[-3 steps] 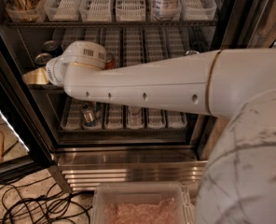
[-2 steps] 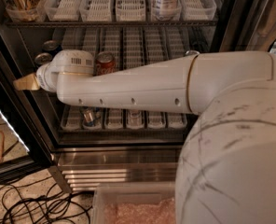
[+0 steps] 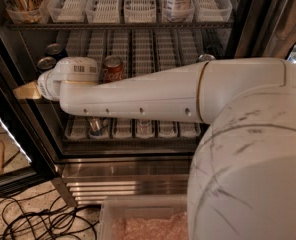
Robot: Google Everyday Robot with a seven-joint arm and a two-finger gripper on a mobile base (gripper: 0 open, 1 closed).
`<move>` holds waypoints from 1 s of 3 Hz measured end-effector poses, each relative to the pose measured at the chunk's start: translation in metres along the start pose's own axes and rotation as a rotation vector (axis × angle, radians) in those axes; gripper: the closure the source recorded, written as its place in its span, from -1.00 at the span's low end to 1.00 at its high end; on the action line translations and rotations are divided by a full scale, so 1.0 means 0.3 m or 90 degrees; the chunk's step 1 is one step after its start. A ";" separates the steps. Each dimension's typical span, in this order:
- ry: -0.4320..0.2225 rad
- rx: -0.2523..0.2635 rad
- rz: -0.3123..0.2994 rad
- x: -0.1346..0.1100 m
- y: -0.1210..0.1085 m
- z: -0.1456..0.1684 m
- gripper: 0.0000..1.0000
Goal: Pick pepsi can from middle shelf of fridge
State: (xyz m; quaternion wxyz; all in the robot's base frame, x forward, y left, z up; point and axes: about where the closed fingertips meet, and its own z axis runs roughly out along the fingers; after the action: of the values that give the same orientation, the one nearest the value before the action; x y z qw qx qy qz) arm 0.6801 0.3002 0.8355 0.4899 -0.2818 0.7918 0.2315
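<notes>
Your arm's slid left: the gripper (image 3: 26, 91) now sits well left of and below the Coca-Cola can (image 3: 112, 69). Can't tell if it's open, but it's not holding anything. The pepsi can (image 3: 55, 50), likely the dark one up-left of the Coca-Cola can, stands on the middle shelf (image 3: 158, 49), but you're moving away from it.

You'll see the pepsi can (image 3: 55, 50), dark with a silver top, standing upright at the far left of the fridge's (image 3: 133, 184) middle shelf (image 3: 143, 49), among white slotted trays. The gripper (image 3: 26, 91) sits at the fridge's left edge, just below the can.
</notes>
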 end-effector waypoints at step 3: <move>-0.051 0.025 -0.064 -0.049 -0.022 -0.061 -1.00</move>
State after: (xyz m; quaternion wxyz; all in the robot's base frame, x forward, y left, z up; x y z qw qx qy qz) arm 0.6781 0.2868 0.8558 0.5376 -0.3018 0.7610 0.2018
